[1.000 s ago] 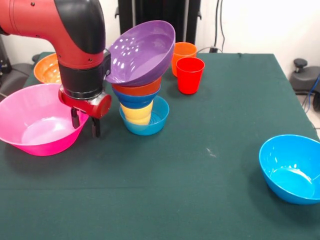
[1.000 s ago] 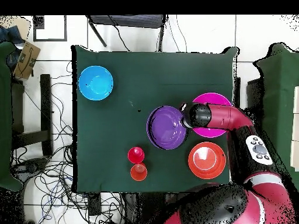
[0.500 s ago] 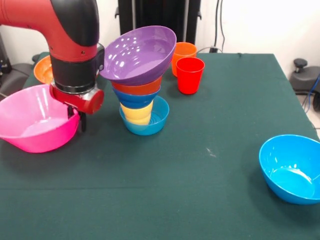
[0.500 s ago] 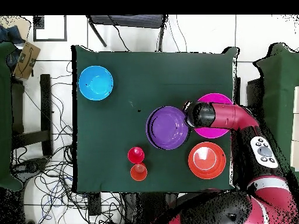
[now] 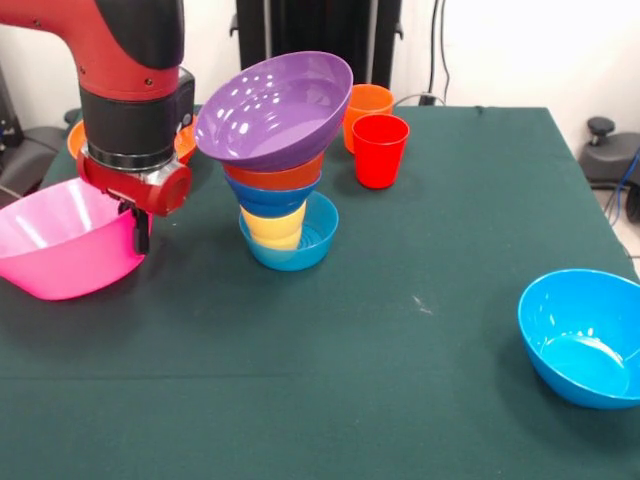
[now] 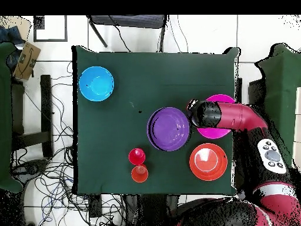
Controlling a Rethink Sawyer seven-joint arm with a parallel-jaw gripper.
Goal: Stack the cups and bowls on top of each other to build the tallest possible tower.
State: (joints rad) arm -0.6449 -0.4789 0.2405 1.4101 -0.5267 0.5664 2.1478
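Observation:
The tower [image 5: 278, 170] stands left of the table's middle: a small blue bowl [image 5: 312, 240] holds a yellow cup [image 5: 272, 224], then a blue and an orange bowl, with the purple bowl [image 5: 275, 108] tilted on top. My gripper [image 5: 135, 228] is shut on the right rim of the large pink bowl [image 5: 55, 250], which tilts. Only its outer finger [image 5: 138, 235] shows. The red cup [image 5: 380, 150] and the orange cup [image 5: 368, 102] stand behind the tower. From overhead, my wrist covers part of the pink bowl [image 6: 222, 99], next to the purple bowl [image 6: 168, 128].
A large orange bowl [image 5: 78, 140] lies behind my arm; from overhead this orange bowl [image 6: 208, 161] sits near the table's edge. A medium bright blue bowl [image 5: 585, 335] rests alone at the front right corner. Cables and chairs surround the table.
My gripper moved left from beside the tower to the pink bowl's rim and shut on it. The pink bowl shifted left and tipped. The tower's purple top bowl settled lower; the rest of the tower stayed put.

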